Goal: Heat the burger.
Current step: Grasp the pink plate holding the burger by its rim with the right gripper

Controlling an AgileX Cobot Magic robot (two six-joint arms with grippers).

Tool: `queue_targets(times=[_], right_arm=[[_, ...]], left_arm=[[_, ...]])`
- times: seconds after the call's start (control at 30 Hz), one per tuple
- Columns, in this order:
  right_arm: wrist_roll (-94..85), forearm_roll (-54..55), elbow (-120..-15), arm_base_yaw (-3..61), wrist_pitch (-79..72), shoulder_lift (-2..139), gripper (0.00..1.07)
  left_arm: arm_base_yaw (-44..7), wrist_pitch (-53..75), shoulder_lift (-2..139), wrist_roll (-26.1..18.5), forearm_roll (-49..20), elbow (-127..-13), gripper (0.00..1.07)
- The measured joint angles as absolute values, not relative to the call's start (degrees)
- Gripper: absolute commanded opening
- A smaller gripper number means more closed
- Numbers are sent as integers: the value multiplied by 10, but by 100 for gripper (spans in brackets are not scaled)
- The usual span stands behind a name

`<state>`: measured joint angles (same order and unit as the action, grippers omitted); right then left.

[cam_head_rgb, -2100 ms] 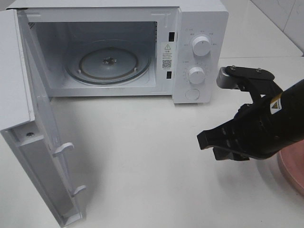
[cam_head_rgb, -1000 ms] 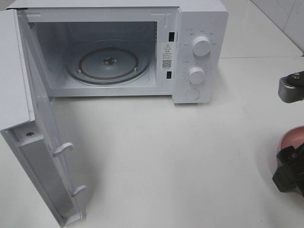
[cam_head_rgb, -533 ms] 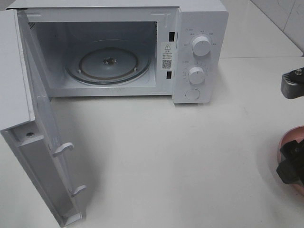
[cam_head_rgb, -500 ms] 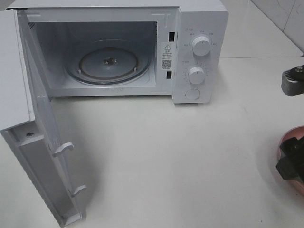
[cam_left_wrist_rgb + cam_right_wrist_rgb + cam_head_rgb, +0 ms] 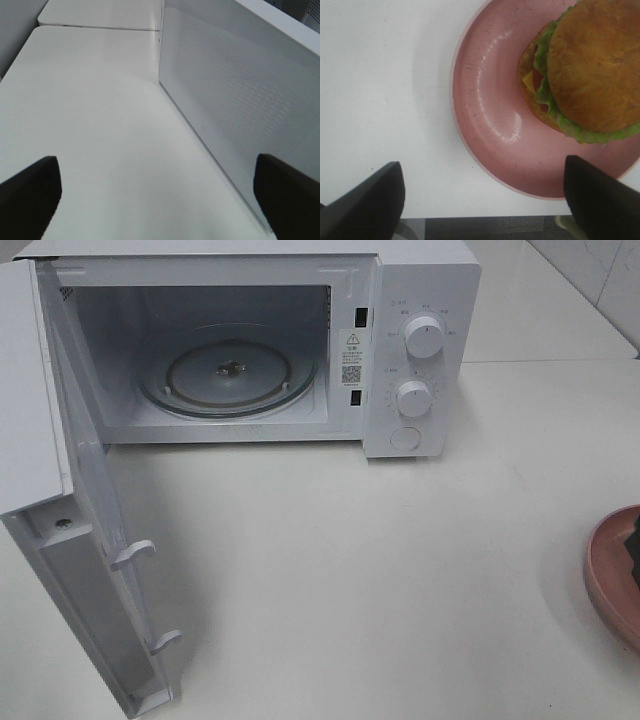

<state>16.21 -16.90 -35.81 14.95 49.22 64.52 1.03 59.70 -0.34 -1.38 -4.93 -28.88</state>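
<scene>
Right gripper [image 5: 482,170] points down over the round pink plate [image 5: 490,125] bearing the golden-bunned lettuce burger [image 5: 592,65] — claw spread, empty; left gripper [image 5: 155,162] spread too.

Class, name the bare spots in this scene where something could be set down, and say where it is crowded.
Free: the glass turntable inside the microwave, bare; the wide table stretch between the open door and the pink plate. Crowded: the plate itself, where the burger sits.

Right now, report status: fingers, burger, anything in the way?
Left gripper open, empty. Right gripper open over pink plate. Burger on plate, untouched. Microwave door open, nothing blocking.
</scene>
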Motion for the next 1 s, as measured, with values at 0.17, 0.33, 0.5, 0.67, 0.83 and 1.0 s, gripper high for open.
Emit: queue_targets(times=[0.17, 0.33, 0.5, 0.67, 0.83, 1.0], right_arm=[[148, -168, -359, 116, 460, 678, 81], [132, -161, -359, 104, 427, 718, 80], [128, -154, -360, 104, 400, 761, 80], [128, -153, -360, 104, 372, 803, 79], [128, -147, -360, 104, 345, 841, 79], [128, -147, -360, 104, 321, 874, 78]], left_arm=[[10, 597, -3, -14, -49, -289, 100], [10, 597, -3, -14, -49, -289, 100], [10, 597, -3, -14, -49, -289, 100], [10, 597, -3, -14, -49, -289, 100], [10, 597, -3, -14, -49, -289, 100], [10, 597, -3, -14, -49, -289, 100]])
